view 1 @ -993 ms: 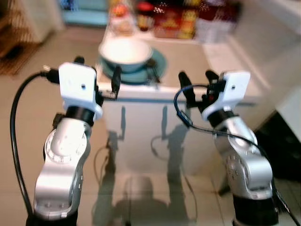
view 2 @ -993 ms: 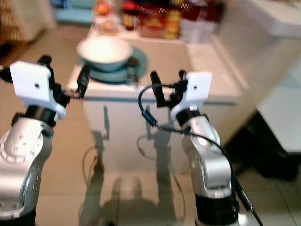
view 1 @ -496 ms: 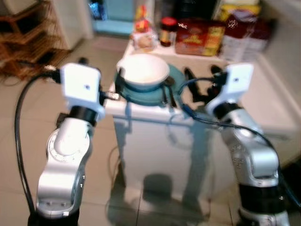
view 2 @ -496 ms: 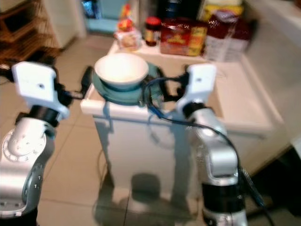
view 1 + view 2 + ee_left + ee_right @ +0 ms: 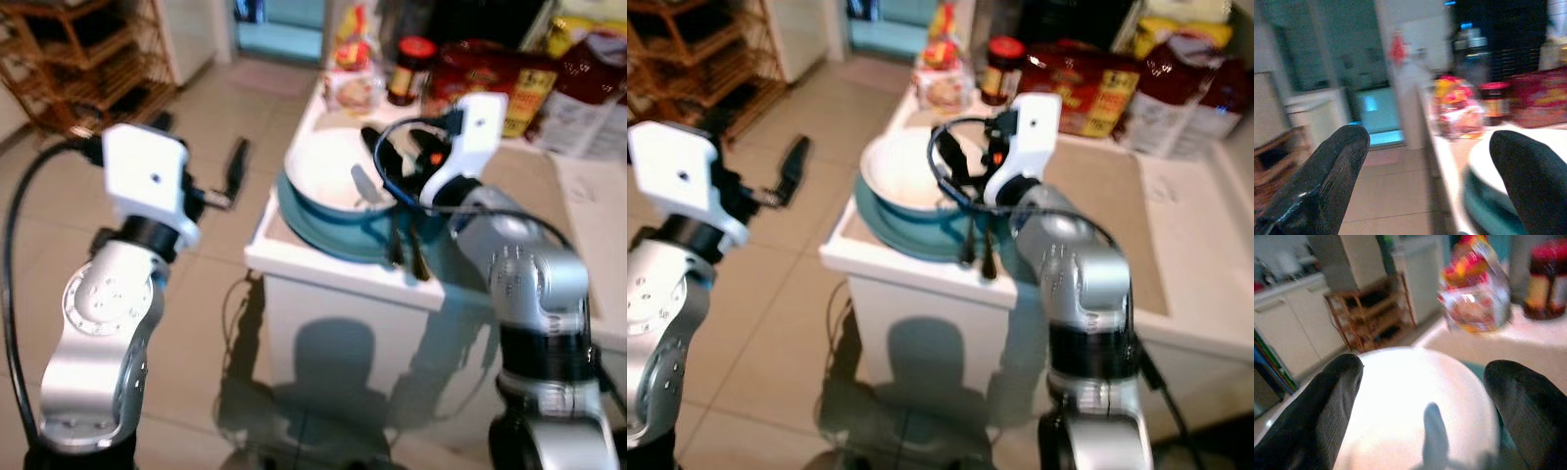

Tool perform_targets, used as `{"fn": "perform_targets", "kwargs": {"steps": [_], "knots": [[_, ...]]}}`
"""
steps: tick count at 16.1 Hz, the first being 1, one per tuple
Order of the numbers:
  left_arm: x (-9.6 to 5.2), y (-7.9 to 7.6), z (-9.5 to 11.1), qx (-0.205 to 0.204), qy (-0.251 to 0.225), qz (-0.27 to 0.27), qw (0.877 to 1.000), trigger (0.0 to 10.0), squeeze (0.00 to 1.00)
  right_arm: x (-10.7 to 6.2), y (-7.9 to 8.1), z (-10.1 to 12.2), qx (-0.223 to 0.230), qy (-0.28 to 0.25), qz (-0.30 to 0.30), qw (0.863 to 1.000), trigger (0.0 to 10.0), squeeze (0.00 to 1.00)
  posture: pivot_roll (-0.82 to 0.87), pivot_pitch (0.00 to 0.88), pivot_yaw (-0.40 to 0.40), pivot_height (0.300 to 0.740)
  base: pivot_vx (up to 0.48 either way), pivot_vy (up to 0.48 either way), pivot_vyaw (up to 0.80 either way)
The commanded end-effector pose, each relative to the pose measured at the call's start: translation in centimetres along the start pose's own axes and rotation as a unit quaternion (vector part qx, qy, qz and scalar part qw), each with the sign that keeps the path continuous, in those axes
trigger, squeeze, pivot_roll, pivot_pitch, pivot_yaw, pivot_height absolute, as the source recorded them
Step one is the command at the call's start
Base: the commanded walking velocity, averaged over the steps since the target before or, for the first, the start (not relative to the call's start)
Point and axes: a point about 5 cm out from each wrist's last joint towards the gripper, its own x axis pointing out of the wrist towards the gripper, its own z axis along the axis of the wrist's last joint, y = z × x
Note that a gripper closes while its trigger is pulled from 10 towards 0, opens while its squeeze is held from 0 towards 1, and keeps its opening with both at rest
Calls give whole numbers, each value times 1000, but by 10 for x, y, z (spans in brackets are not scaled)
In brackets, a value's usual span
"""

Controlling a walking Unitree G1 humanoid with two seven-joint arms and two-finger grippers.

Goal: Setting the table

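Counter (image 5: 1097, 186) | right end effector (image 5: 1422, 396) spread over bowl (image 5: 906, 171) | plate (image 5: 892, 230) beneath

White bowl (image 5: 913, 172): round, upright, inside empty, sits on teal plate (image 5: 890, 231), centred approx. Blue-grey shadow of right gripper finger lies inside bowl.
Teal plate: flat on white table (image 5: 1176, 294), at corner near edge, wider than bowl.
Dark cutlery (image 5: 978, 250), 2 pcs: across plate's right rim, ends over table edge; type unclear, blurred.
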Motion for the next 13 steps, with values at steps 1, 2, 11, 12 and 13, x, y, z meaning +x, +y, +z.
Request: {"fn": "perform_targets", "kwargs": {"steps": [1, 2, 11, 12, 13], "knots": [[-5, 0, 5, 6, -10, -23, 1000, 10000, 0, 8, 1, 10, 14, 3, 9, 1000, 10000, 1000, 69, 57, -62, 740, 0, 0, 0], [-6, 0, 4, 2, -3, -38, 999, 10000, 0, 15, 1, 15, 12, 9, 12, 1000, 10000, 1000, 69, 58, -65, 740, 0, 0, 0], [-23, -25, -11, -42, 65, -170, 982, 10000, 0, 42, -37, 9, 69, 101, -91, 988, 10000, 0, 67, 36, -72, 740, 0, 0, 0], [-23, -25, -11, -45, 65, -171, 982, 10000, 0, 43, -35, 5, 95, 110, -77, 986, 10000, 0, 66, 33, -72, 740, 0, 0, 0], [-22, -26, -11, -48, 64, -175, 981, 10000, 0, 44, -33, 0, 134, 125, -60, 981, 10000, 0, 65, 29, -71, 740, 0, 0, 0]]}}
